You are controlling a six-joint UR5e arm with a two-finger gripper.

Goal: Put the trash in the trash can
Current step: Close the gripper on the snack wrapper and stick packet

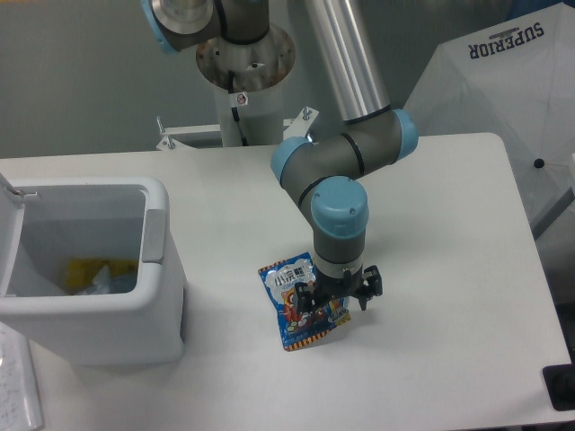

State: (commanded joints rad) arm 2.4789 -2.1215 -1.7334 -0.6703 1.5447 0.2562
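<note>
The gripper (331,303) straddled the snack packet (301,303) right of the trash can (135,310), jaws spread (a flat packet might slip).

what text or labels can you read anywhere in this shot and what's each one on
"SUPERIOR": dark capitals on the white fabric cover at the top right, behind the table.
Blue snack packet with a cartoon animal: white characters on its upper part, too blurred to read.
Small round red-and-white sticker on the robot's white base column: too small to read.
Yellow wrapper inside the boxy white plastic bin: no legible print.
</note>
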